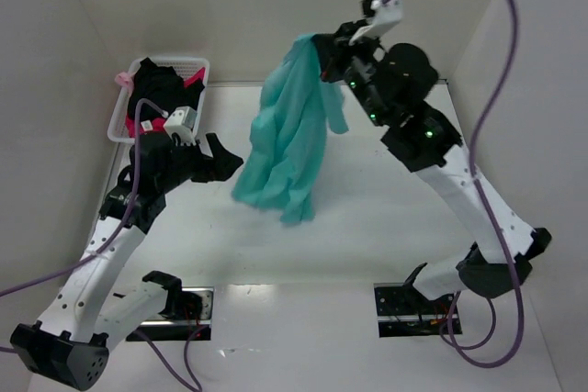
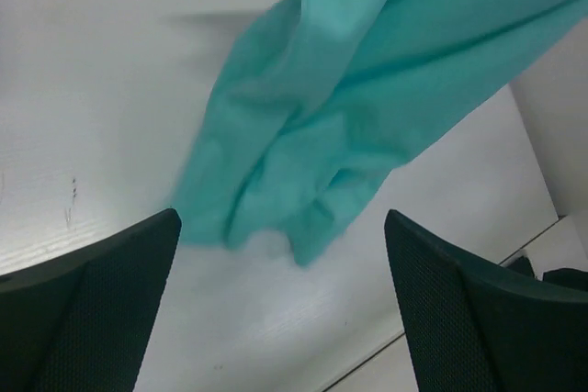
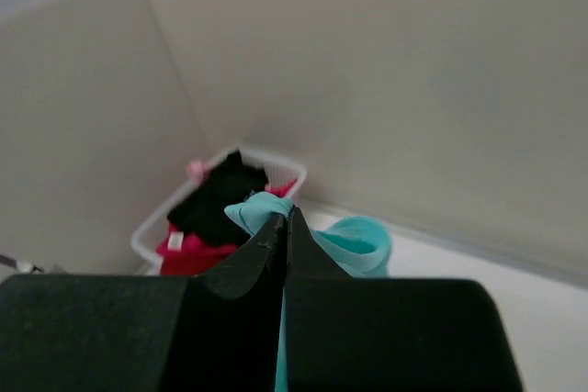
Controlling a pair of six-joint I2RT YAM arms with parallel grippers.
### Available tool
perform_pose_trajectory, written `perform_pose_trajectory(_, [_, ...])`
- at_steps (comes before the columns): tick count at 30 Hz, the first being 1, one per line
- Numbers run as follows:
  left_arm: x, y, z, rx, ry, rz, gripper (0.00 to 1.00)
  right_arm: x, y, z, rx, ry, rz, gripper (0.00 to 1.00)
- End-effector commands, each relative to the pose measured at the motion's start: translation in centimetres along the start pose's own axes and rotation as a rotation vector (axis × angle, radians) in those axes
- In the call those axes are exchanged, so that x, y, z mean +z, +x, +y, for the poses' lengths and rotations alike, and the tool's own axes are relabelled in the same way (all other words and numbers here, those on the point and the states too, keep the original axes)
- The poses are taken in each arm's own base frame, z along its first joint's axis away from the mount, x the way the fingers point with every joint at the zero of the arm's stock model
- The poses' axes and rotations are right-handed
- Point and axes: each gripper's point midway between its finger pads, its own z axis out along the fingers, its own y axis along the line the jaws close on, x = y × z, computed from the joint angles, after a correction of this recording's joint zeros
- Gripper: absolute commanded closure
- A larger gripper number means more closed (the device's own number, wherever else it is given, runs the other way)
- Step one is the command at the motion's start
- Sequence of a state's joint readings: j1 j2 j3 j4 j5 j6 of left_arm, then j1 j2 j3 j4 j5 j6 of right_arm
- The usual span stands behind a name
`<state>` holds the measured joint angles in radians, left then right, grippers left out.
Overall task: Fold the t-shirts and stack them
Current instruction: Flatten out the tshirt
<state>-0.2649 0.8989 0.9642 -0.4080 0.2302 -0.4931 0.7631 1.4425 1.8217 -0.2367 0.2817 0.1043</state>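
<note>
- The right gripper is pinching a small bunched tuft of the teal t-shirt, with its jaws pressed together on the cloth, and is holding it high above the back of the table.
- The shirt is hanging down in a twisted, rumpled column. Its lowest folds are sitting at or just above the tabletop (the left wrist view is not making clear whether they are touching).
- The left gripper is hovering just beside the lower part of the shirt with its jaws spread wide, holding nothing.
- The white basket is sitting in the far left corner, well apart from the shirt, and is carrying a black garment and a pink-red one waiting their turn.
- Judged from here, folding is not yet beginning; the shirt is being lifted so it can be spread out.
- Risk: the right grip is covering only a little fabric, so a tug or swing could be pulling the tuft free and dropping the shirt in a heap.
- Risk: the hanging layers are bunching together, so the left claw, closing in, could be catching several folds or a sleeve rather than one clean edge, leaving the shirt twisted when laid flat.
- Risk: a swinging hem could be slipping past the open jaws altogether.
</note>
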Motion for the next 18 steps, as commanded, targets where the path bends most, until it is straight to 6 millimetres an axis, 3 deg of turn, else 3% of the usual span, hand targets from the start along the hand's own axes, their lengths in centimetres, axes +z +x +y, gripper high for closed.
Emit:
perform_pose_trajectory(1, [-0.8,-4.7,-3.8,0.038,0.182,-0.213,0.0,-1.1,-3.1,-1.5,-0.064,0.064,-0.061,1.0])
perform_pose_trajectory(4, [0.7,-4.5,-5.0,0.09,0.276,-0.182,0.0,-2.1,-5.0,-1.8,-0.062,0.074,-0.095,1.0])
perform_pose_trajectory(6, [0.9,-4.0,-7.2,0.14,0.423,-0.145,0.0,-2.2,-5.4,-1.8,-0.068,0.073,-0.103,1.0])
perform_pose_trajectory(7, [2.3,-3.4,-6.6,0.135,0.42,-0.111,0.0,-2.2,-5.4,-1.8,-0.068,0.073,-0.103,1.0])
perform_pose_trajectory(8, [2.4,-4.3,-7.1,0.152,0.431,-0.119,0.0,-2.2,-5.1,-1.9,-0.072,0.075,-0.092,1.0])
perform_pose_trajectory(12, [4.6,-4.7,-7.5,0.188,0.479,-0.065,0.0,-2.2,-4.8,-1.6,-0.047,0.065,-0.082,1.0])
perform_pose_trajectory(18, [8.2,-3.6,-6.7,0.185,0.482,0.03,0.0,-2.6,-4.8,-1.7,-0.052,0.067,-0.065,1.0])
